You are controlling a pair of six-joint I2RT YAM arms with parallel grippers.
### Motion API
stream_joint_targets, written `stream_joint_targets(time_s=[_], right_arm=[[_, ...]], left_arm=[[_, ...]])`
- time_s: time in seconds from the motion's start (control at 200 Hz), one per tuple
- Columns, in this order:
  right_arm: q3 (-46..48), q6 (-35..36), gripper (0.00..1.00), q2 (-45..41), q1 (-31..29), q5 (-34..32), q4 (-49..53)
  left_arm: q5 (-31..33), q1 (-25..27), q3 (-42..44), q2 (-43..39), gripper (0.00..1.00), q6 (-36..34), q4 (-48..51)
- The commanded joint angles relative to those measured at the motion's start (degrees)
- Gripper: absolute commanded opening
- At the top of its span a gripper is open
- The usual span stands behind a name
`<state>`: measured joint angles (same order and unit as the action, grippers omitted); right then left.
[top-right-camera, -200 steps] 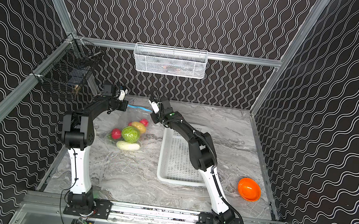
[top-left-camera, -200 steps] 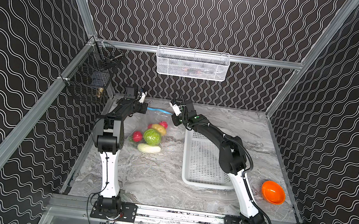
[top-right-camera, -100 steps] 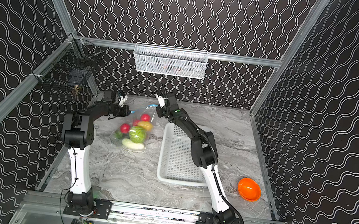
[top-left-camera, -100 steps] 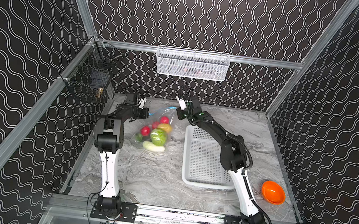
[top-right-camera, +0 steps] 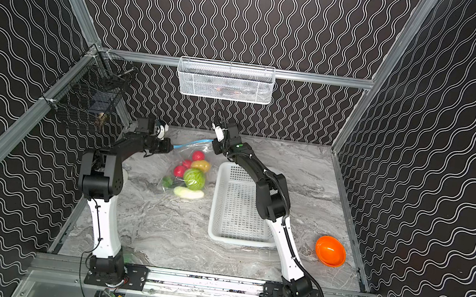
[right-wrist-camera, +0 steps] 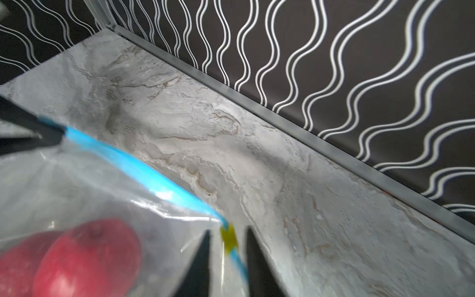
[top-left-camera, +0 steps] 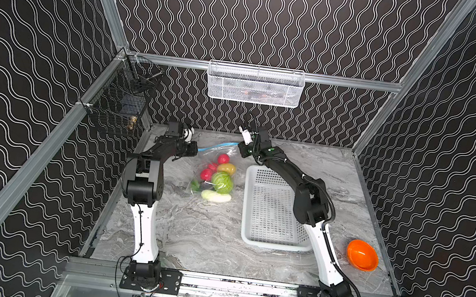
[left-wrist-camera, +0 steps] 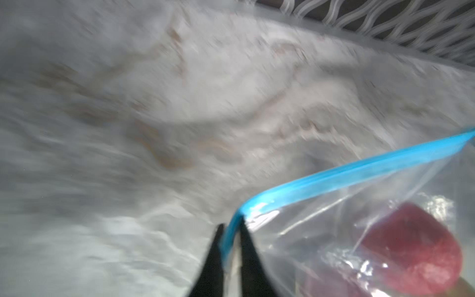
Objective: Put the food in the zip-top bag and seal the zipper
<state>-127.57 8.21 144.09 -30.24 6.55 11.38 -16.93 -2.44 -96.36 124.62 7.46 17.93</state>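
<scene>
Flanking zip-top bag: white basket

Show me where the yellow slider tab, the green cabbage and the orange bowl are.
yellow slider tab (right-wrist-camera: 228, 237), right wrist view, its middle
green cabbage (top-left-camera: 222, 182), a top view, its rounded top
orange bowl (top-left-camera: 362, 255), a top view, its inner wall

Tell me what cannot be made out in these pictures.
- Contents of the wire basket on the back wall: both top views, mesh hides them.
- Whether the left gripper pinches the blue zipper: left wrist view, blurred.
- The dark thing beside the cabbage: both top views, too small.
</scene>
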Motion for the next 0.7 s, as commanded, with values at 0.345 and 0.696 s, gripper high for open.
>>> stream_joint_targets(time_s=[0.345, 0.696], right_arm=[[12.2, -3.5, 0.99, -15.0, 0.4, 3.2, -6.1], [31.8, -5.9, 0.99, -31.8, 2.4, 1.3, -9.5]], left_arm=[[5.9, -0.4, 0.1, -9.6, 0.99, -3.1, -1.5], [1.9, -1.4, 3.9, -18.9, 0.99, -6.8, 2.2]])
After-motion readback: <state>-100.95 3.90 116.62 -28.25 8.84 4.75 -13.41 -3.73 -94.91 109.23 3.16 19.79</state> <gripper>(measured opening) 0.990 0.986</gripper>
